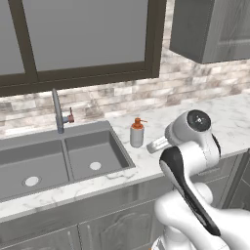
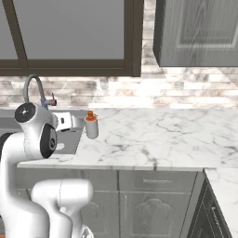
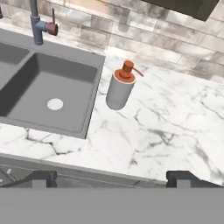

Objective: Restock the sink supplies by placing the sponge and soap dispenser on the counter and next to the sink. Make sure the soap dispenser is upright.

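Observation:
The soap dispenser (image 1: 137,134) (image 2: 91,126) (image 3: 119,89), a grey bottle with an orange pump, stands upright on the white marble counter (image 1: 229,122) (image 2: 153,135) (image 3: 166,131), just right of the sink's right basin. The grey double sink (image 1: 83,161) (image 3: 65,74) has a tall faucet (image 1: 57,110) (image 2: 32,86) (image 3: 37,26) with a red handle. My gripper (image 3: 113,178) hovers over the counter's front edge, short of the dispenser, open with nothing between its fingertips (image 3: 41,177). The sponge is out of view.
A grey wall cabinet (image 1: 210,29) (image 2: 195,32) hangs above the counter to the right. A dark-framed window (image 1: 83,34) sits over the sink, above a stone backsplash. The marble runs on to the right and turns a corner (image 2: 223,186). Grey cabinet fronts (image 2: 153,204) lie below.

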Motion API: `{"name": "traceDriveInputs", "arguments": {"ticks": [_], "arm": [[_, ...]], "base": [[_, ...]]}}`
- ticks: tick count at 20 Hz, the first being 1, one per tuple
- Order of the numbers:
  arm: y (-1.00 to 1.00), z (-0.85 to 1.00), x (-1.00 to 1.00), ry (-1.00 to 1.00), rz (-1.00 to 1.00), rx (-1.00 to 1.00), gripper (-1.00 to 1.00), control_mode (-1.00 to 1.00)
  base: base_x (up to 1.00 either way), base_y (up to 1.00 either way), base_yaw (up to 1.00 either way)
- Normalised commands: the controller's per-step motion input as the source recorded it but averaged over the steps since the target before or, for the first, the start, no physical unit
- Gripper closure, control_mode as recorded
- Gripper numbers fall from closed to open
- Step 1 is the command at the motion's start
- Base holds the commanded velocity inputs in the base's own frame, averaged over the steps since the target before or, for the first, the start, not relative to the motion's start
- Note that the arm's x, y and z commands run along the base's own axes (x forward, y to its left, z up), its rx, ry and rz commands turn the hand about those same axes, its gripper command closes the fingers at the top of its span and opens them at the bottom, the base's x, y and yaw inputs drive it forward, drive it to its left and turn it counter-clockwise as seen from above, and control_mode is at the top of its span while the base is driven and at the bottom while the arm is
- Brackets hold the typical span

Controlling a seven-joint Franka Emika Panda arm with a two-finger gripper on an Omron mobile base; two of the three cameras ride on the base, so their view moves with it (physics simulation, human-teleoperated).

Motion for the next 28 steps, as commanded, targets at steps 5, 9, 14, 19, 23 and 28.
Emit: {"name": "traceDriveInputs", "arguments": {"ticks": [5, 9, 14, 19, 23, 28], "arm": [[-0.03, -0.37, -0.01, 0.15, -0.06, 0.02, -1.0, -1.0], [0.0, -0.19, -0.03, 0.0, 0.0, 0.0, -1.0, -1.0], [0.0, -0.01, -0.09, 0.0, -0.01, 0.0, -1.0, 1.0], [0.0, 0.0, 0.0, 0.0, 0.0, 0.0, -1.0, 1.0], [0.0, 0.0, 0.0, 0.0, 0.0, 0.0, -1.0, 1.0], [0.0, 0.0, 0.0, 0.0, 0.0, 0.0, -1.0, 1.0]], "base": [[0.0, 0.0, 0.0], [0.0, 0.0, 0.0], [-0.49, 0.0, -0.22], [-0.5, 0.0, -0.57], [-0.44, 0.0, -0.69], [-0.35, -0.13, -0.72]]}}
